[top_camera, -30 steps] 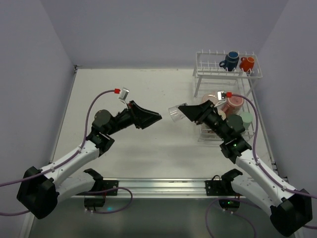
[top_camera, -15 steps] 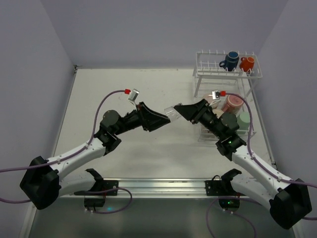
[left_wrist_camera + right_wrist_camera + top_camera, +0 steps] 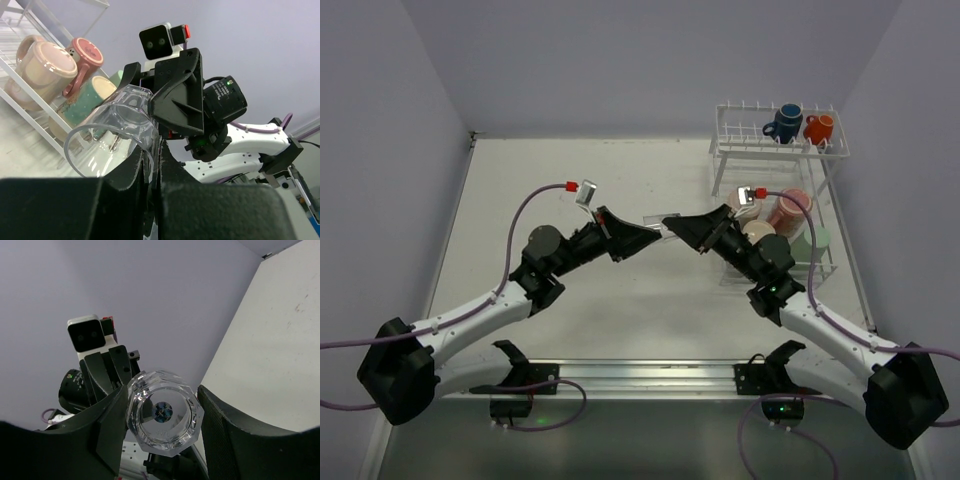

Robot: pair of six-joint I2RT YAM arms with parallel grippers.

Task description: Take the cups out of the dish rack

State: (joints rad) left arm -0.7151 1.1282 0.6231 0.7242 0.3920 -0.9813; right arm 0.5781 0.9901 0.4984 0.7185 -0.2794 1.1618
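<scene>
A clear glass cup [image 3: 658, 228] hangs in the air above the table's middle, held from both sides. My right gripper [image 3: 672, 222] is shut on its thick faceted base [image 3: 165, 412]. My left gripper [image 3: 156, 145] is shut on the cup's thin wall at the rim [image 3: 115, 131]. The white wire dish rack [image 3: 740, 140] stands at the back right. A dark blue mug [image 3: 785, 122] and an orange-red mug [image 3: 818, 128] sit on its upper shelf. On the lower tier lie a pink mug [image 3: 790, 208], a cream one [image 3: 755, 232] and a light green one [image 3: 817, 240].
The rack's lower wire shelf [image 3: 30, 107] runs behind the glass in the left wrist view, with a pale mug [image 3: 42, 67], a red-pink mug [image 3: 85, 55] and a green mug [image 3: 95, 97] on it. Grey walls close in the table on three sides.
The left arm reached right to the glass and its gripper closed on the rim. The right arm carried the glass a little left, away from the rack, and kept hold.
</scene>
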